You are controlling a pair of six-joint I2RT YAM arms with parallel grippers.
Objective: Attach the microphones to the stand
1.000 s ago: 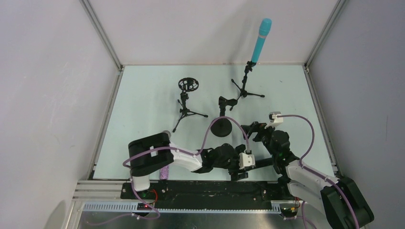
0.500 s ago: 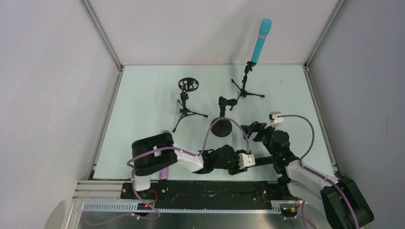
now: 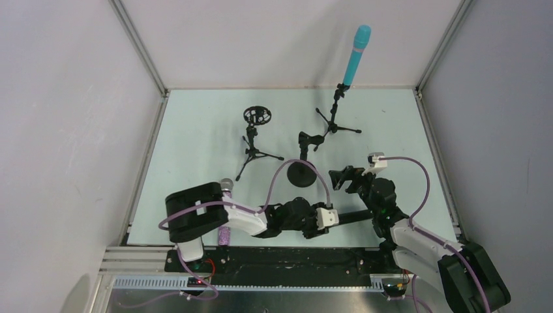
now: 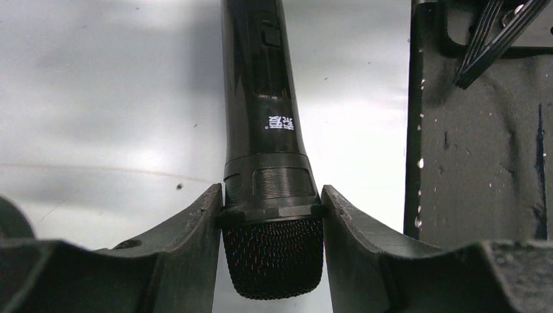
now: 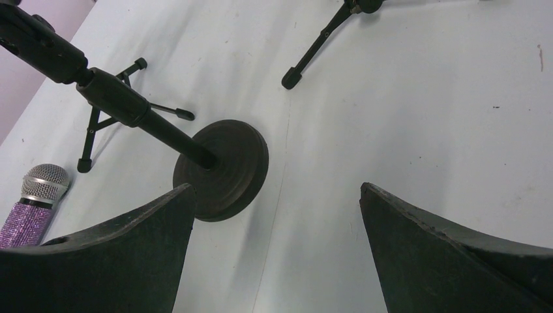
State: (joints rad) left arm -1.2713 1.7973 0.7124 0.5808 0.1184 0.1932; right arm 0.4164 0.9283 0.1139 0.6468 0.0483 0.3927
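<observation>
The black microphone [image 4: 261,98] lies over the mat near the front edge, and my left gripper [image 4: 270,208] is shut on the collar just under its mesh head. From above, that gripper [image 3: 334,218] points right, with the black microphone [image 3: 357,215] sticking out toward the right arm. A cyan microphone [image 3: 355,55] stands clipped in the far tripod stand [image 3: 334,120]. The purple glitter microphone [image 3: 225,195] lies at front left, partly under my left arm, and also shows as a purple microphone [image 5: 29,208]. My right gripper [image 5: 277,195] is open over bare mat beside the round-base stand [image 5: 228,166].
A small tripod with a ring shock mount [image 3: 255,137] stands left of centre, and the round-base stand [image 3: 303,173] is mid-mat. The right arm's dark body [image 4: 476,130] is close on the right of the held microphone. Grey walls enclose the mat.
My left gripper has closed on the black microphone and drawn back to the left with it. The left arm shifted left, uncovering the purple microphone's silver head. The right gripper stayed open.
</observation>
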